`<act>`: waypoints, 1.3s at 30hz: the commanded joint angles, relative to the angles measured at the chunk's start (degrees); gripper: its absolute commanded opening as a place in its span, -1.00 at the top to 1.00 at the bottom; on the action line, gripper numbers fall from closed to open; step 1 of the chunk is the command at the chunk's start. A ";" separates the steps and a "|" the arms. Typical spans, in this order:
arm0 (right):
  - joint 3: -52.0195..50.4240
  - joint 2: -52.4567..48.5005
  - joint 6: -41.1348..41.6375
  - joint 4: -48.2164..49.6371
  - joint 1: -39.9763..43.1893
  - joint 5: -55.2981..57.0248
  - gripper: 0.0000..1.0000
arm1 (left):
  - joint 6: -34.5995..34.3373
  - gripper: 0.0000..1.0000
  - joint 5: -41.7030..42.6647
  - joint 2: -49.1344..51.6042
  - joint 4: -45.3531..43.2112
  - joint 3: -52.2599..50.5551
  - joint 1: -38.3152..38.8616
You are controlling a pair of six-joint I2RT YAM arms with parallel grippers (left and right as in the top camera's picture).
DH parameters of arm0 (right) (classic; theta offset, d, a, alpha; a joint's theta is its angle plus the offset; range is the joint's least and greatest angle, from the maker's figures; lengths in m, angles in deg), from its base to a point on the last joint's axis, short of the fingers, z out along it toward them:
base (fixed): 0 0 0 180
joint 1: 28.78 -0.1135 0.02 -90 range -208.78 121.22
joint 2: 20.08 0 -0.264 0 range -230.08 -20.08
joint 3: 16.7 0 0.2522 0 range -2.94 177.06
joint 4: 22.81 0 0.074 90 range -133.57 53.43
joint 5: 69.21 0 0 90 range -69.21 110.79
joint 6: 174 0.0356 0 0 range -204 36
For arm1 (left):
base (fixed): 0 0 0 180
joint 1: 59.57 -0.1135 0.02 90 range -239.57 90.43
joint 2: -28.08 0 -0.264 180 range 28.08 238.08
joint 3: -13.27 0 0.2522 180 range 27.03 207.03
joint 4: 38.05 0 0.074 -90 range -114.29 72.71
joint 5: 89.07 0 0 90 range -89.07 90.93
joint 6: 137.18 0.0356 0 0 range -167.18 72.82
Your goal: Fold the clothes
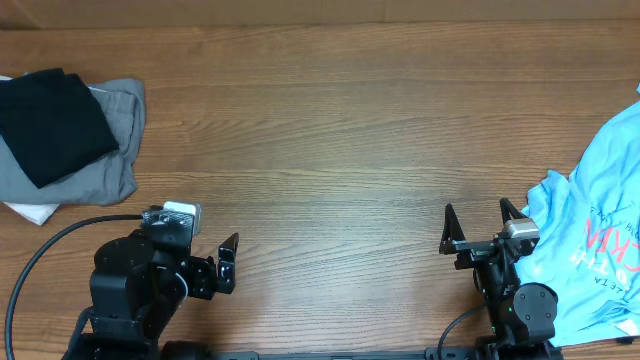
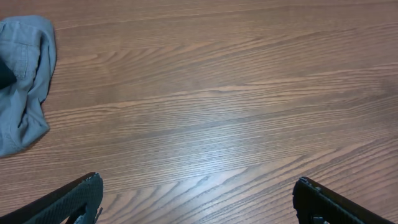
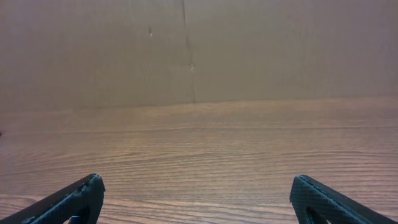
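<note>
Your left hand [image 2: 198,183] is wide open and holds nothing. Its two fingers show low in the left wrist view, far apart, with bare wood between them. Your right hand [image 1: 476,215] is wide open too, and it also holds nothing.

Both hands sit near the front edge of the tabletop [image 1: 330,130], well apart from each other.

The black shirt [image 1: 50,120] lies at the far left of the tabletop. It rests on top of a gray cloth [image 1: 118,125], and a bit of white cloth [image 1: 30,212] peeks out from under that pile. The left hand is near this pile but not touching it.

The light blue T-shirt [image 1: 600,220] with red print lies bunched up at the right edge, just beside your right arm. The right hand is not touching it.
</note>
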 commanded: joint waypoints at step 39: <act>-0.59 0.42 -0.44 0.31 0.26 -0.28 -1.00 | 3.50 -1.00 -7.48 -32.06 -53.11 -50.56 2.64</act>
